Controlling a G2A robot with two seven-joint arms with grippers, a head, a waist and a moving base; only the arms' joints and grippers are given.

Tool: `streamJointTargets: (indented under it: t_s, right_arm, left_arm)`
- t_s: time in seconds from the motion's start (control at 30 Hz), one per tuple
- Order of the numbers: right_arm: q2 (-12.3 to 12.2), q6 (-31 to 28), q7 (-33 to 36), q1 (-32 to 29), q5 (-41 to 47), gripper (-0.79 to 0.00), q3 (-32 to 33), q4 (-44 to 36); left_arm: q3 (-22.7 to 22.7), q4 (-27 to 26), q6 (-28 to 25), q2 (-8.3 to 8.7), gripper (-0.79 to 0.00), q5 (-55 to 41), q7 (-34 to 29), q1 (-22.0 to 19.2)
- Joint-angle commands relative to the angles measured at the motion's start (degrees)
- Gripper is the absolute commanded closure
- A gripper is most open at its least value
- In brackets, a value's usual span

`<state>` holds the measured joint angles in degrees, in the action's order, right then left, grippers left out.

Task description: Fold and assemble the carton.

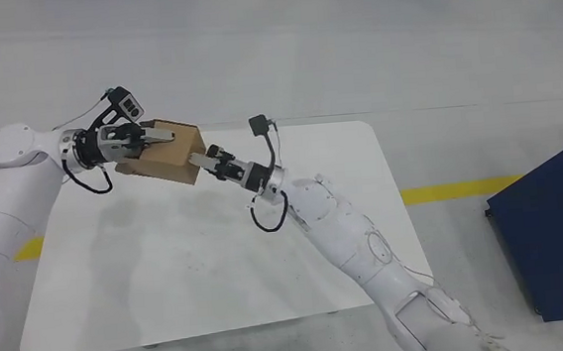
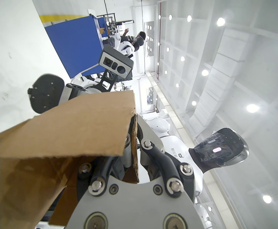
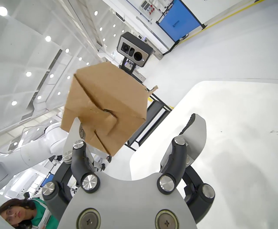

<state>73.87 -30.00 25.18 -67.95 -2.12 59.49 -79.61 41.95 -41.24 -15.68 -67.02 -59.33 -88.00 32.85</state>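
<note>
A brown carton (image 1: 165, 153) hangs in the air above the table's far left corner. My left gripper (image 1: 155, 136) holds it from the left, shut on one of its walls; in the left wrist view that wall's edge (image 2: 135, 138) sits pinched between the jaws of the left gripper (image 2: 139, 134). My right gripper (image 1: 201, 161) is at the carton's right lower corner and stands open. In the right wrist view the carton (image 3: 104, 104) shows its interlocked end flaps, and one finger (image 3: 72, 128) of the right gripper (image 3: 136, 128) lies against that end while the other finger (image 3: 196, 128) is free.
The white table (image 1: 269, 266) lies below both arms. A blue cabinet (image 1: 562, 225) stands on the floor to the right, by a yellow floor line (image 1: 452, 191).
</note>
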Motion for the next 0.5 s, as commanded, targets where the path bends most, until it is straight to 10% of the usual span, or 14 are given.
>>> streamJointTargets:
  t_s: [0.0, 0.47]
  right_arm:
    - [-0.2, -0.9, 1.2, -0.3, 3.0, -0.785, 1.0, -0.3]
    - [-0.3, 0.3, 1.3, -0.4, -2.4, -0.745, 0.7, -0.2]
  left_arm:
    - [0.3, 0.0, 0.1, 0.08, 0.0, 0.0, 0.0, 0.1]
    - [0.9, -2.7, 1.1, 0.38, 0.0, -0.5, 0.0, 1.2]
